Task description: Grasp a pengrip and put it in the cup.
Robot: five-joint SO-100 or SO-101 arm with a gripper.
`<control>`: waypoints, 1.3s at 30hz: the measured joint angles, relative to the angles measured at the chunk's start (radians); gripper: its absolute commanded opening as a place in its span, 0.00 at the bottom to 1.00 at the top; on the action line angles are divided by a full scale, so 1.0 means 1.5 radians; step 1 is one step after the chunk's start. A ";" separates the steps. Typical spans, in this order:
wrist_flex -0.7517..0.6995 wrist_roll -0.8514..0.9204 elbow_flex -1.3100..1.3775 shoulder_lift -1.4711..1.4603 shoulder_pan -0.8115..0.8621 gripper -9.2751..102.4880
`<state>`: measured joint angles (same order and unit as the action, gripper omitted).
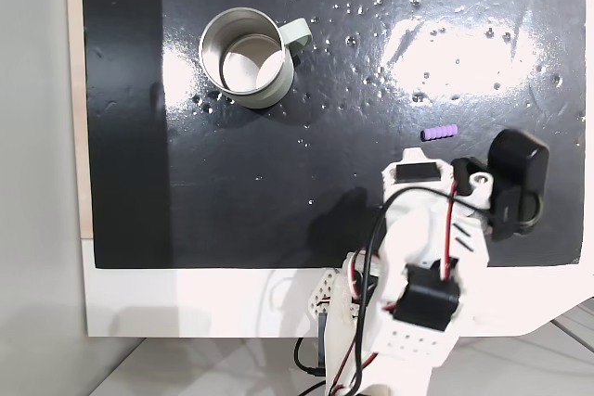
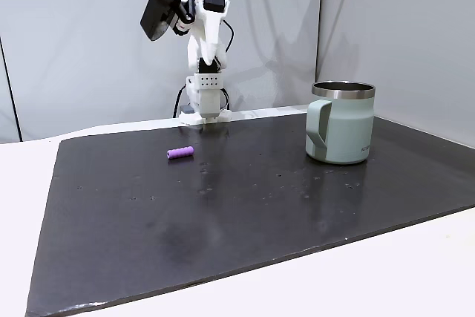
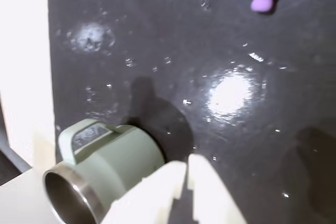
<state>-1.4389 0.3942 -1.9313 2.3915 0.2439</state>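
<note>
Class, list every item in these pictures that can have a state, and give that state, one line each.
pengrip: lying flat on the black mat, free, apart from the cup.
cup: upright, open at the top, nothing inside.
gripper: fingertips close together, holding nothing, raised above the mat.
black mat: flat on the table, speckled with small marks.

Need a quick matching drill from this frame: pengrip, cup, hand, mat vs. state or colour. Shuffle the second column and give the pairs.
Things:
1. pengrip
2. cup
3. hand
4. mat

States:
A. upright, nothing inside
B. black, glossy
C. fingers together, holding nothing
D. purple, lying flat on the mat

Pairs: 1-D, 2-A, 3-C, 4-B
</note>
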 measured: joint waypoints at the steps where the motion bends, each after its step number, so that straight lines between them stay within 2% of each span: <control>1: -0.007 0.012 0.016 -0.025 0.013 0.11; 10: -0.036 0.132 0.132 -0.208 0.085 0.16; 18: -0.020 0.198 0.168 -0.309 0.138 0.28; 23: 0.039 0.228 0.165 -0.349 0.170 0.33; 30: 0.155 0.254 0.123 -0.405 0.209 0.33; 35: 0.252 0.243 0.060 -0.431 0.231 0.33; 39: 0.266 0.198 0.054 -0.457 0.237 0.33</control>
<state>-1.0400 0.6918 -1.8500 1.7058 0.5998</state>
